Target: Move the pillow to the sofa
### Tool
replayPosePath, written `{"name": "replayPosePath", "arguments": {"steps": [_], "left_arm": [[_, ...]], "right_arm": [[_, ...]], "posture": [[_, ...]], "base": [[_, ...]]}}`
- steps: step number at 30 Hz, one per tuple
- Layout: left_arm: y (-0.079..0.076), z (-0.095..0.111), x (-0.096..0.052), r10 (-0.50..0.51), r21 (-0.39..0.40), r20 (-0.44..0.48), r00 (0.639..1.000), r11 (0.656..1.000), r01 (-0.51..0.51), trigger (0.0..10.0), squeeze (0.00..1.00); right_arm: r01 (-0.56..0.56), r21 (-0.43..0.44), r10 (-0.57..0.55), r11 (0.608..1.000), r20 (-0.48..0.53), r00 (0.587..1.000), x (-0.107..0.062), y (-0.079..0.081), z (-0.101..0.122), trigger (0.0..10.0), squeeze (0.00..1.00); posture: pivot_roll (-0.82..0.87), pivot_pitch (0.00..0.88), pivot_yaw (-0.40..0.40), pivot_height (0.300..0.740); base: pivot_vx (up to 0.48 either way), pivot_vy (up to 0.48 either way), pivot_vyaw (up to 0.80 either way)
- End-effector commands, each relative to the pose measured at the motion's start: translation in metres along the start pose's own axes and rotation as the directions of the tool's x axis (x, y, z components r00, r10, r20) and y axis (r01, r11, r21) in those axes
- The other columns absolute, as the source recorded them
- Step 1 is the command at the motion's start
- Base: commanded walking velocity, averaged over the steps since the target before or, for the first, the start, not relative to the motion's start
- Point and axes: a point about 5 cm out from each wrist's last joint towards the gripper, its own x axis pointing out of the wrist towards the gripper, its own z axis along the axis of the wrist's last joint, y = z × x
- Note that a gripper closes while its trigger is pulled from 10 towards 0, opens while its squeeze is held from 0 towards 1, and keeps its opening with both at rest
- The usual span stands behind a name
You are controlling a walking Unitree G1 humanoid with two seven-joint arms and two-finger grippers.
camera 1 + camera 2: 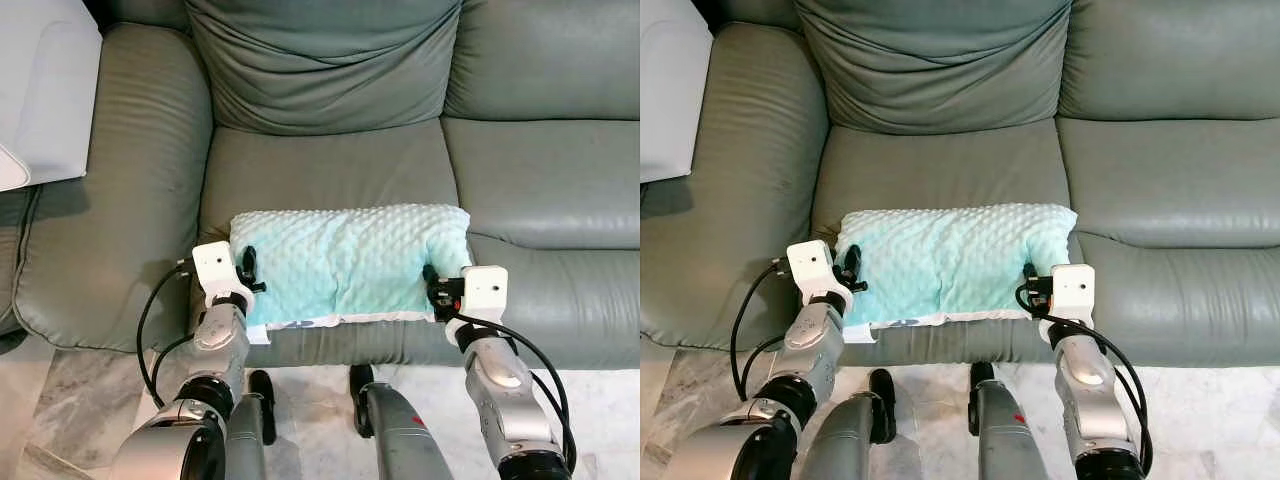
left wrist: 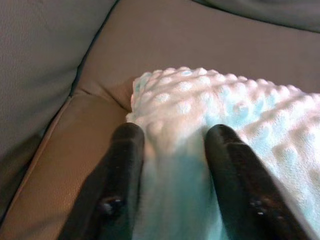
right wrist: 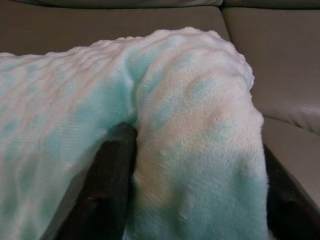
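Pillow (image 1: 345, 262) lying along the front edge of the sofa (image 1: 320, 175) seat cushion. Left gripper (image 2: 172, 137) clamps the pillow's left end, fabric pinched between both fingers (image 2: 122, 165). Right gripper (image 3: 195, 150) likewise grips the right end, near the seam between cushions.
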Motion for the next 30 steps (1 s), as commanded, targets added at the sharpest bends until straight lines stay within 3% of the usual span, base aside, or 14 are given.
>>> {"name": "replayPosePath", "arguments": {"steps": [1,7,15,24,30], "left_arm": [[0.006,-0.019,-0.01,0.011,-0.004,-0.067,0.998,1.0,-0.011,10.0,1.0],[0.005,-0.022,-0.012,-0.002,-0.011,-0.078,0.997,1.0,0.002,10.0,1.0],[-0.001,-0.023,-0.012,-0.052,-0.049,-0.08,0.995,0.998,0.048,10.0,1.0],[-0.012,-0.017,-0.011,-0.114,-0.045,-0.046,0.992,0.993,0.112,10.0,1.0],[-0.009,-0.01,-0.008,-0.124,-0.046,-0.016,0.992,0.991,0.123,10.0,1.0]], "right_arm": [[-0.013,0.014,0.013,1.0,-0.039,0.999,-0.007,0.003,-0.01,10.0,1.0],[-0.028,0.018,0.028,0.999,-0.048,0.998,-0.01,0.007,-0.012,10.0,1.0],[-0.082,0.016,0.082,0.997,-0.031,0.996,-0.017,0.025,-0.005,10.0,1.0],[-0.097,0.007,0.097,0.995,-0.041,0.994,-0.02,0.03,-0.003,10.0,1.0],[-0.036,-0.083,0.029,0.996,-0.076,0.997,-0.022,0.025,-0.001,10.0,1.0]], "posture": [[-0.09,0.477,0.05,0.74],[-0.09,0.478,0.048,0.74],[-0.09,0.479,0.048,0.74],[-0.09,0.476,0.048,0.74],[-0.09,0.476,0.046,0.74]], "base": [[0.0,0.0,0.0],[0.0,0.0,0.0],[0.0,0.0,0.0],[0.0,0.0,0.0],[0.0,0.0,0.0]]}}
